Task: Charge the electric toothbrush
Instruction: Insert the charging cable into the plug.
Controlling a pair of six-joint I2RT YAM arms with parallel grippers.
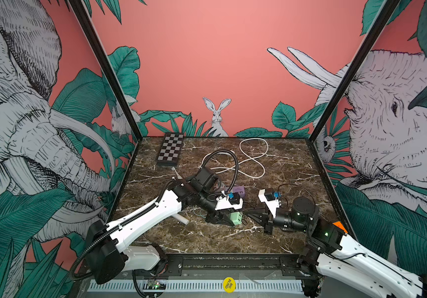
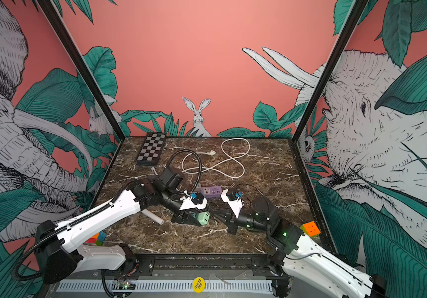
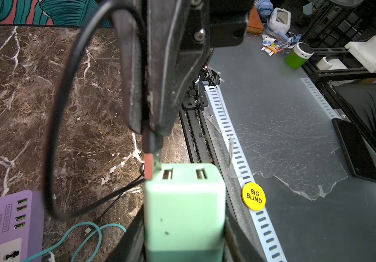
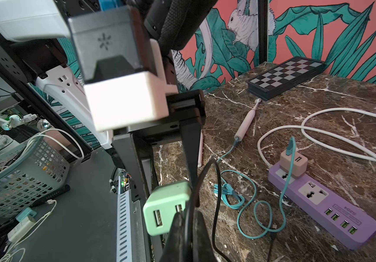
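Note:
The pale pink electric toothbrush [image 4: 247, 120] lies on the marble table [image 1: 271, 240] near the chessboard; its head [image 1: 174, 170] peeks out behind my left arm. A teal cable [image 4: 250, 215] runs from its base to a pink adapter [image 4: 293, 163] on the purple power strip [image 4: 318, 199] [image 2: 211, 192]. My left gripper [image 3: 183, 231] [image 1: 231, 219] is shut on a mint green USB adapter [image 3: 183, 204] [image 4: 166, 208]. My right gripper [image 4: 185, 217] [image 1: 245, 213] is shut on a black cable's USB plug [image 3: 149, 163], whose tip touches the adapter's port face at its edge, beside the ports.
A folded chessboard [image 1: 170, 149] and a looped white cord [image 1: 255, 160] lie at the back. A white cylinder [image 1: 182, 219] rests under my left arm. Rubik's cubes sit at the front right [image 2: 310, 228] and front left [image 2: 99, 238]. The black cable [image 3: 53, 136] arcs above the table.

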